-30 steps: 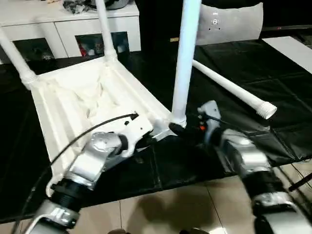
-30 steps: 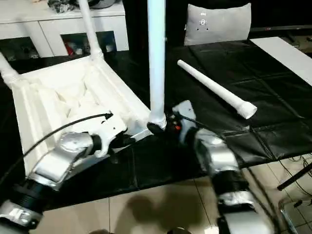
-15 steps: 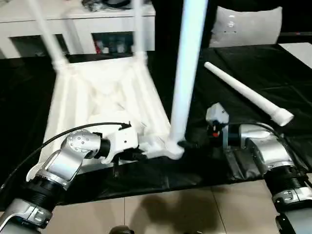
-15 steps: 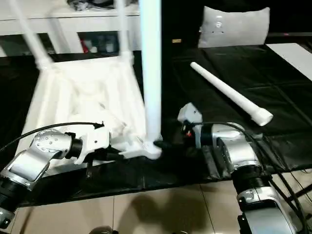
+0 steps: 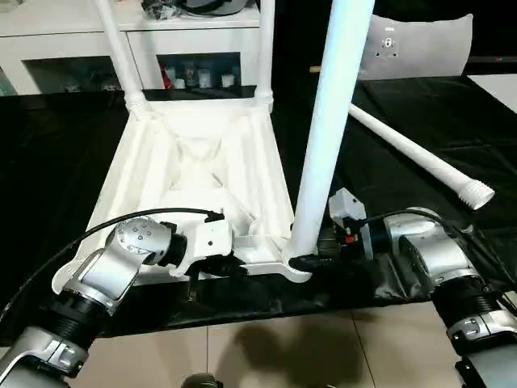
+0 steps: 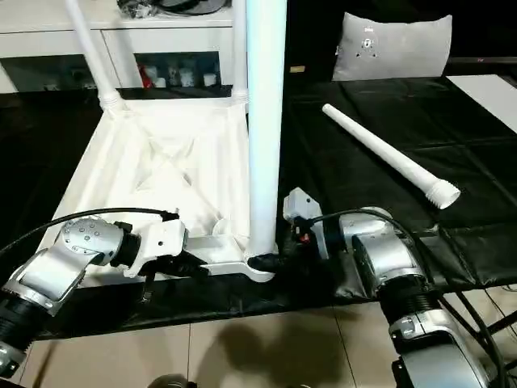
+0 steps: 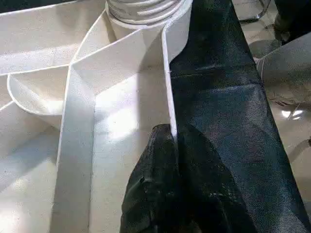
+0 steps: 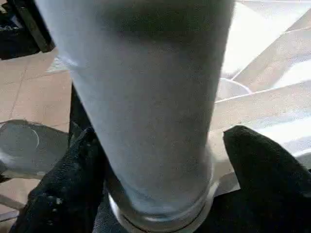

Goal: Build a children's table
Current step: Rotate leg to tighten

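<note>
The children's table (image 5: 194, 162) looks like smooth white plastic with a faint sheen, its ribbed underside moulded in thin walls. The loose leg (image 5: 412, 153) at about two o'clock from it has the same satin white plastic, with a ridged end. The black sheet (image 5: 420, 105) under them is matt, finely woven cloth, creased in places. The forearms (image 5: 113, 271) are brushed silver metal, the left tool (image 7: 175, 145) fingers (image 7: 160, 194) dull black and slightly rough. The floor (image 5: 275, 347) is glossy beige tile.
</note>
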`<state>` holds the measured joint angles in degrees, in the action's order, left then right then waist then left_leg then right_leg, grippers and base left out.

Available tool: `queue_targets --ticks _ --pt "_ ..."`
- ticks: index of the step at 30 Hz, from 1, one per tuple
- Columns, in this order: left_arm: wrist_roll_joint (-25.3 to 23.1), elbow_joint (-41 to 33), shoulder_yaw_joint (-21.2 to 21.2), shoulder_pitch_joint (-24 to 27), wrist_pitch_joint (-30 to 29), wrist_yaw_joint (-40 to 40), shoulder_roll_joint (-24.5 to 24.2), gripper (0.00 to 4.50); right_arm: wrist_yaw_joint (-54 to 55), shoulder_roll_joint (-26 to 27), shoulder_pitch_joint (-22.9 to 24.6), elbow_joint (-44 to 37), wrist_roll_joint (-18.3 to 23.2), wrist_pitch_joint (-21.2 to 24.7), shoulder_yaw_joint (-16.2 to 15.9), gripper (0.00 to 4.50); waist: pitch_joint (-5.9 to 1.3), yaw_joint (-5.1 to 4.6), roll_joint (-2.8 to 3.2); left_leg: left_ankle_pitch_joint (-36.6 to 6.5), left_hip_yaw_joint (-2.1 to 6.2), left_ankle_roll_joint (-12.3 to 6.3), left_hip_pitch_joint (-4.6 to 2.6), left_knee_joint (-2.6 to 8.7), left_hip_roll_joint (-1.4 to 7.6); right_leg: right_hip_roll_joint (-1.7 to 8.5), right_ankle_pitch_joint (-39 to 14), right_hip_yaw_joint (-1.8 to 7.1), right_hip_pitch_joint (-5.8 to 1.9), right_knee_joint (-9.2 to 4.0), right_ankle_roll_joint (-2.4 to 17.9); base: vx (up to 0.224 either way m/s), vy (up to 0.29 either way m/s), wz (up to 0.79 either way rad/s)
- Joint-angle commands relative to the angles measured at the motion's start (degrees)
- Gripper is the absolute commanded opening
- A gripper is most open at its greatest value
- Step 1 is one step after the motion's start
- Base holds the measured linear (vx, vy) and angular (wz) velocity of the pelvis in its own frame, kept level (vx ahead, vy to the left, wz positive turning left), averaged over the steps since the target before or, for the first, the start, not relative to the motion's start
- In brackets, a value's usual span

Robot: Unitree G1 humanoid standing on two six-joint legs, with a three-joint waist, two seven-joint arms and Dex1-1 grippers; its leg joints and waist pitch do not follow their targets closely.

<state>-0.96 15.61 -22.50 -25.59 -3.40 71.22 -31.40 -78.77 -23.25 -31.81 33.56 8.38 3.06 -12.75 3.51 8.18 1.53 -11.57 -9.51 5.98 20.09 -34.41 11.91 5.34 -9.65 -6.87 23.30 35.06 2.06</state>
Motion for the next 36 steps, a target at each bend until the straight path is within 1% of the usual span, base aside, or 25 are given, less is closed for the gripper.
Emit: queue_targets --ticks 1,3,5,12,15,16,17,18,19,20,21,22,23,25,26,27,28,29,30,31,32,33,34,35,36 --pt "-1.0 0.1 -2.9 -0.5 1.4 2.7 -0.2 0.00 -0.5 -0.5 -0.9 0.5 -0.5 0.3 -0.5 3.55 -4.52 -0.45 -0.32 -7.5 -0.04 -4.46 0.22 3.81 1.42 3.28 -15.9 3.32 -3.42 -4.11 9.8 0.000 0.000 0.00" --pt "-1.0 0.4 -2.8 -0.4 1.7 3.0 -0.2 0.00 -1.3 -0.7 -0.9 0.7 -0.6 0.2 -0.7 3.48 -4.56 -0.41 -0.31 -7.3 -0.04 -4.54 0.25 3.77 1.41 3.25 -15.6 3.32 -3.43 -4.05 9.8 0.000 0.000 0.00" --pt "-1.0 0.6 -2.7 -0.4 1.8 3.1 -0.2 0.00 -1.6 -0.7 -0.9 0.8 -0.7 0.3 -0.8 3.15 -4.55 -0.45 -0.38 -7.4 -0.03 -4.57 0.25 3.78 1.46 3.24 -15.5 3.31 -3.42 -4.03 9.8 0.000 0.000 0.00" --pt "-0.6 0.9 -2.4 -0.3 1.7 3.3 -0.3 0.00 -2.0 -0.3 -1.2 1.0 -0.2 0.7 -0.9 2.81 -4.55 -0.42 -0.40 -7.2 -0.06 -4.59 0.23 3.76 1.46 3.24 -15.6 3.32 -3.39 -4.04 9.8 0.000 0.000 0.00" --pt "1.4 -1.2 -0.8 1.0 -1.5 1.9 0.8 0.00 -1.0 0.7 -0.3 0.3 0.6 1.4 -0.3 2.75 -4.55 -0.44 -0.23 -7.1 -0.05 -4.43 0.31 3.76 1.47 3.32 -15.2 3.31 -3.45 -3.98 10.2 0.000 0.000 0.00" --pt "2.5 -3.2 0.5 2.0 -5.1 -0.6 2.0 0.00 1.1 1.9 0.2 0.1 1.0 2.1 0.4 2.75 -4.59 -0.56 -0.30 -7.0 -0.07 -4.20 0.25 3.77 1.52 3.28 -14.9 3.32 -3.50 -3.87 10.4 0.000 0.000 0.00" --pt "2.7 -3.8 1.0 2.3 -6.6 -1.9 2.5 0.00 2.0 2.3 0.3 0.1 1.0 2.3 0.7 2.75 -4.55 -0.67 -0.34 -7.1 -0.07 -4.15 0.32 3.80 1.63 3.36 -14.6 3.36 -3.52 -3.79 10.7 0.000 0.000 0.00" --pt "3.0 -5.0 1.7 2.9 -8.9 -4.0 3.5 0.00 4.4 3.4 0.5 0.5 1.1 3.0 1.3 2.75 -4.45 -0.74 -0.53 -7.5 -0.12 -4.19 0.30 3.78 1.47 3.23 -15.7 3.28 -3.47 -4.02 10.2 0.000 0.000 0.00" --pt "3.0 -5.0 1.7 2.9 -8.9 -4.0 3.5 0.00 4.4 3.4 0.5 0.5 1.1 3.0 1.3 2.75 -4.26 -0.78 -0.44 -8.0 -0.04 -4.02 0.30 3.88 1.36 3.26 -17.8 3.22 -3.43 -4.33 9.6 0.000 0.000 0.00" --pt "3.8 -7.6 2.7 4.1 -13.0 -7.3 5.7 0.00 10.3 6.1 0.4 1.6 0.8 4.1 2.4 2.74 -4.22 -0.89 -0.40 -8.6 -0.07 -3.79 0.20 3.90 1.35 3.24 -19.0 3.21 -3.38 -4.45 9.2 0.000 0.000 0.00" --pt "4.3 -9.1 3.1 4.6 -15.2 -9.1 7.0 0.00 13.4 7.7 0.5 2.2 0.5 4.3 2.8 2.74 -4.12 -1.30 -0.65 -8.8 0.05 -3.11 0.39 4.07 1.40 3.42 -20.3 3.23 -3.53 -4.40 8.7 0.000 0.000 0.00" --pt "4.8 -10.5 3.5 5.2 -17.5 -10.9 8.4 0.00 16.4 9.2 0.5 2.7 0.3 4.5 3.3 2.74 -4.04 -1.97 -0.64 -9.4 0.16 -2.54 0.43 4.17 1.24 3.39 -21.8 3.07 -3.54 -4.73 8.2 0.000 0.000 0.00" --pt "5.0 -11.3 3.8 5.5 -18.9 -12.5 9.6 0.00 18.7 10.4 0.5 3.3 0.2 4.6 3.7 2.74 -4.03 -2.34 -0.77 -9.9 0.11 -2.37 0.37 4.15 1.12 3.38 -22.8 3.00 -3.55 -4.91 7.9 0.000 0.000 0.00" --pt "4.8 -12.5 4.8 5.5 -22.0 -17.3 13.5 0.00 24.8 13.7 0.2 5.4 0.1 4.9 4.9 2.73 -3.98 -3.49 -1.03 -10.6 0.27 -2.53 0.64 4.15 0.83 3.21 -25.1 2.70 -3.72 -5.39 6.4 0.000 0.000 0.00" --pt "4.6 -12.8 5.3 5.3 -23.5 -20.0 15.9 0.00 28.1 15.5 -0.1 6.8 0.1 5.2 5.7 2.73 -4.13 -3.72 -0.95 -10.3 0.16 -2.56 0.49 4.03 0.88 3.28 -24.6 2.85 -3.62 -5.32 6.5 0.000 0.000 0.00" --pt "4.3 -12.9 5.4 5.1 -24.1 -21.2 16.8 0.00 29.4 16.2 -0.3 7.3 0.1 5.1 6.0 2.73 -3.95 -4.16 -0.92 -10.3 0.11 -2.78 0.36 4.02 0.83 3.17 -24.5 2.86 -3.31 -5.61 6.8 0.000 0.000 0.00" --pt "2.7 -12.5 6.0 4.3 -25.7 -26.2 20.5 0.00 34.7 18.8 -1.0 9.5 0.0 4.7 7.2 2.73 -4.02 -4.43 -0.88 -10.3 0.08 -2.90 0.32 3.96 0.76 3.13 -24.9 2.80 -3.29 -5.63 6.7 0.000 0.000 0.00" --pt "2.0 -11.7 6.1 3.7 -25.8 -28.5 22.3 0.00 37.8 19.9 -1.5 10.8 -0.1 4.5 7.9 2.73 -4.03 -4.56 -0.96 -10.3 0.10 -3.04 0.34 3.93 0.74 3.16 -25.0 2.75 -3.28 -5.73 6.6 0.000 0.000 0.00" --pt "1.3 -11.2 6.2 3.2 -25.8 -30.3 23.5 0.00 40.1 20.8 -2.0 11.7 -0.2 4.3 8.6 2.73 -4.05 -4.62 -0.58 -10.2 0.07 -3.06 0.24 3.84 0.65 3.12 -25.3 2.65 -3.19 -5.84 6.5 0.000 0.000 0.00" --pt "0.5 -10.2 6.4 2.5 -25.2 -32.5 24.7 0.00 41.9 21.5 -2.3 12.5 -0.1 3.7 9.2 2.73 -4.13 -4.70 -0.67 -10.2 0.08 -3.13 0.23 3.83 0.64 3.05 -25.3 2.60 -3.18 -5.90 6.4 0.000 0.000 0.00" --pt "-1.0 -8.7 6.0 1.4 -23.5 -34.4 25.5 0.00 42.8 22.3 -2.7 13.3 1.0 3.5 10.5 3.08 -4.18 -4.67 -0.61 -10.1 0.08 -3.47 0.32 3.82 0.55 3.01 -24.7 2.59 -3.18 -5.95 6.2 0.000 0.000 0.00" --pt "-1.9 -8.3 5.5 0.9 -22.8 -34.9 25.5 0.00 42.9 22.5 -2.7 13.4 1.3 3.5 11.1 3.08 -4.35 -4.50 -0.52 -10.1 0.08 -3.83 0.17 3.77 0.61 2.95 -23.4 2.65 -3.09 -5.88 6.4 0.000 0.000 0.00" --pt "-1.9 -8.3 5.5 0.9 -22.8 -34.9 25.5 0.00 42.9 22.5 -2.7 13.4 1.3 3.5 11.1 3.43 -4.39 -4.37 -0.57 -10.1 0.04 -4.09 0.16 3.76 0.64 2.95 -22.7 2.72 -3.07 -5.80 6.6 0.000 0.000 0.00" --pt "-2.7 -8.4 4.8 0.6 -22.5 -35.0 25.0 0.00 43.1 22.4 -2.6 13.2 1.2 3.6 11.7 3.43 -4.48 -4.21 -0.24 -9.3 0.16 -4.44 0.45 3.81 0.73 2.99 -20.4 2.77 -3.32 -5.33 7.2 0.000 0.000 0.00" --pt "-2.6 -8.5 4.8 0.6 -22.8 -34.6 24.6 0.00 43.0 22.1 -2.4 12.7 1.0 3.3 11.7 3.45 -4.61 -4.16 -0.43 -8.6 0.12 -4.88 0.52 3.80 0.86 2.95 -18.0 2.83 -3.35 -5.10 7.9 0.000 0.000 0.00"
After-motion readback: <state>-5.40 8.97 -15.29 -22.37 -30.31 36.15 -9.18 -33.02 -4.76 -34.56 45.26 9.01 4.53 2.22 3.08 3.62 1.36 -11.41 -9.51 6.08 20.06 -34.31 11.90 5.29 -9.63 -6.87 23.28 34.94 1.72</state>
